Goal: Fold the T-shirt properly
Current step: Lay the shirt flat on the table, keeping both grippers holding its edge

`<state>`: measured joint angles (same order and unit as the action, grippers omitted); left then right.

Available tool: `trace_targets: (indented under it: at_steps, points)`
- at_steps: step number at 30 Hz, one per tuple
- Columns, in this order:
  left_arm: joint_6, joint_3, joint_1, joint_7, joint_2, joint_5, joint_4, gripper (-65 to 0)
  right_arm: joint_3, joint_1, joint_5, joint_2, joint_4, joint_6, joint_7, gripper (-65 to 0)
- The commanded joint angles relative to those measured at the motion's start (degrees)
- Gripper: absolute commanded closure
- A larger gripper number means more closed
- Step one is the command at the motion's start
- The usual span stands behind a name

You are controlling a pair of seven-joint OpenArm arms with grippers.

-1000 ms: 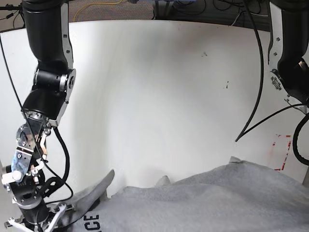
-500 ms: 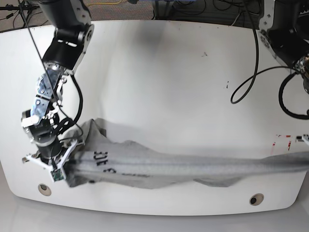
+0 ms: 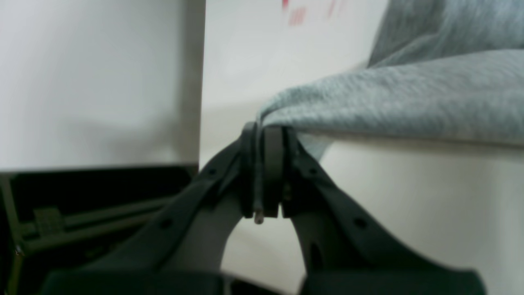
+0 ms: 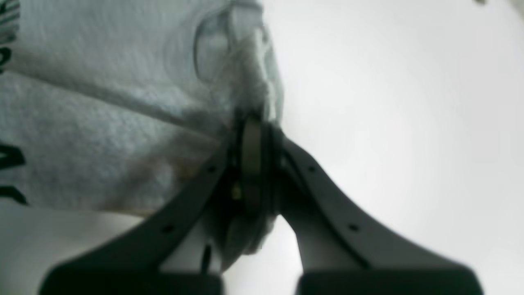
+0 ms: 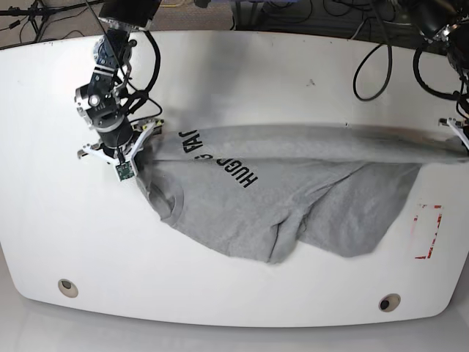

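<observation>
**Observer:** Start at the left of the base view. What are you seeing?

**Operator:** I'm looking at the right gripper [image 5: 137, 156], hanging over the left part of the white table [image 5: 242, 81]. Its fingers are pressing together on a bunched corner of the T-shirt [image 5: 293, 198], near the ribbed neck. In the right wrist view the gripper [image 4: 251, 123] is pinching grey cloth [image 4: 102, 102], with bits of black lettering showing at the frame's left edge.

**Observer:** And the shirt itself?

**Operator:** It's stretching across the middle of the table, its top edge running taut between my two grippers. The body is sagging toward the near edge, and the lettering [image 5: 220, 158] is reading upside down to me. I'm seeing folds and a sleeve bunching at the lower middle.

**Observer:** The surface?

**Operator:** White, with rounded corners, a few small dark specks, and two round holes [image 5: 67, 287] near the front edge. Red markings [image 5: 427, 232] are sitting at the right, just beside the shirt's hem. Beyond the far edge I'm making out dark floor and tangled cables [image 5: 308, 11].

**Observer:** Far right?

**Operator:** The left gripper [image 5: 463, 139] is at the frame's edge. In the left wrist view its fingers [image 3: 273, 164] are clamping together on the shirt's corner [image 3: 389, 102], with the table's edge and a dark space beneath it at the left.
</observation>
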<state>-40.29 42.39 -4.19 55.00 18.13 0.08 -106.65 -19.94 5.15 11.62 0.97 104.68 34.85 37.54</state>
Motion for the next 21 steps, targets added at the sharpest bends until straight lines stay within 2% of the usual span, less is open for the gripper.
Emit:
trace_targets:
  at_steps: [1,7,21]
  points:
    - [0.3,0.4,-2.1,-3.3,1.4,-0.2,0.9,0.0,-0.2,2.6,-0.3,-0.3,2.7,-0.7,-2.2,0.0]
    - [0.3,4.2,-6.8,-3.8,1.4,-0.2,2.8,0.0,-0.2,7.5,-0.3,-0.7,3.8,-0.7,-2.2,0.0]
    - [0.3,5.0,-11.5,-3.9,1.3,-0.3,6.1,0.0,-0.2,11.3,-0.4,-0.8,3.5,-0.7,-2.2,0.0]
